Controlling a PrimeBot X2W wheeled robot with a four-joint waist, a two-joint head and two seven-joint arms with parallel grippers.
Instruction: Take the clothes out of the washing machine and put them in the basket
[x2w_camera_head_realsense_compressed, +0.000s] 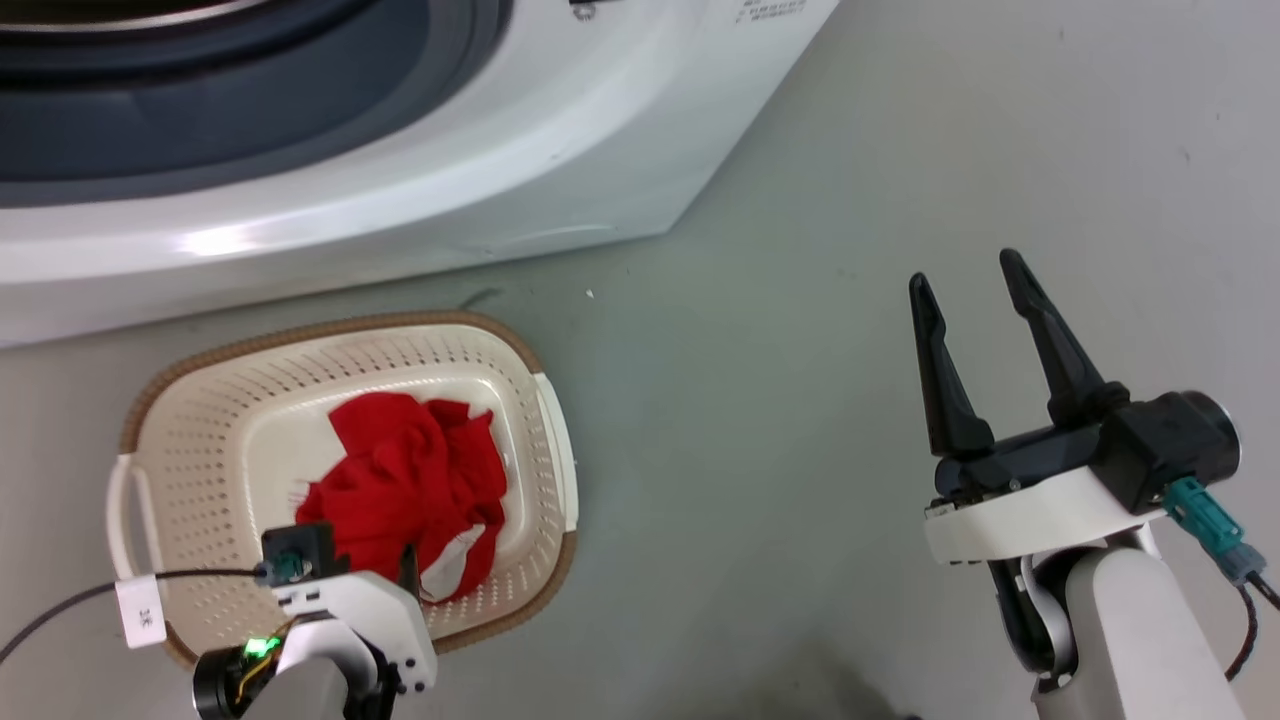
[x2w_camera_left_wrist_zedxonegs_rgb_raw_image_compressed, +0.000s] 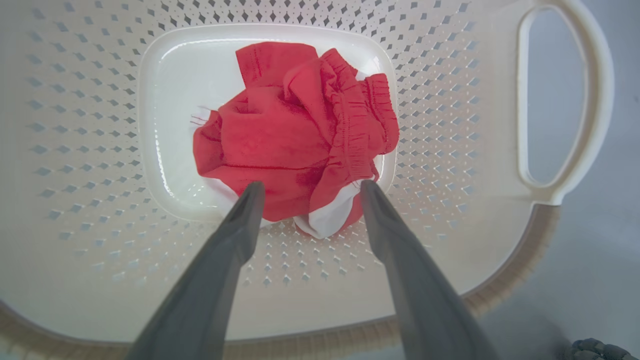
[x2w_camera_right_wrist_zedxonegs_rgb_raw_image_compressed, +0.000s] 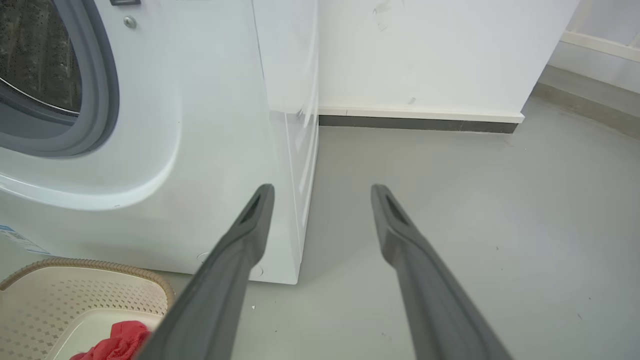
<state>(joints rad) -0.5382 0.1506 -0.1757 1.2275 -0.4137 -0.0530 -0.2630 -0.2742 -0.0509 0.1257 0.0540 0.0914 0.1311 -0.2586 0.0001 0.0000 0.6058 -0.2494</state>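
A crumpled heap of red clothes (x2w_camera_head_realsense_compressed: 412, 492) with a white trim lies on the bottom of the cream basket (x2w_camera_head_realsense_compressed: 200, 420), which stands on the floor in front of the washing machine (x2w_camera_head_realsense_compressed: 420, 150). My left gripper (x2w_camera_left_wrist_zedxonegs_rgb_raw_image_compressed: 307, 189) hangs open just above the clothes (x2w_camera_left_wrist_zedxonegs_rgb_raw_image_compressed: 295, 135), pointing down into the basket (x2w_camera_left_wrist_zedxonegs_rgb_raw_image_compressed: 450, 100) with nothing between its fingers. My right gripper (x2w_camera_head_realsense_compressed: 965, 285) is open and empty over the bare floor, well to the right of the basket. In the right wrist view the porthole (x2w_camera_right_wrist_zedxonegs_rgb_raw_image_compressed: 55, 80), the basket's corner (x2w_camera_right_wrist_zedxonegs_rgb_raw_image_compressed: 75, 295) and a bit of red cloth (x2w_camera_right_wrist_zedxonegs_rgb_raw_image_compressed: 117, 342) show.
Grey floor (x2w_camera_head_realsense_compressed: 800, 400) spreads to the right of the basket and the machine. A white wall with a dark skirting strip (x2w_camera_right_wrist_zedxonegs_rgb_raw_image_compressed: 415, 122) runs behind the machine's right side. A black cable with a white tag (x2w_camera_head_realsense_compressed: 138, 610) trails from my left wrist.
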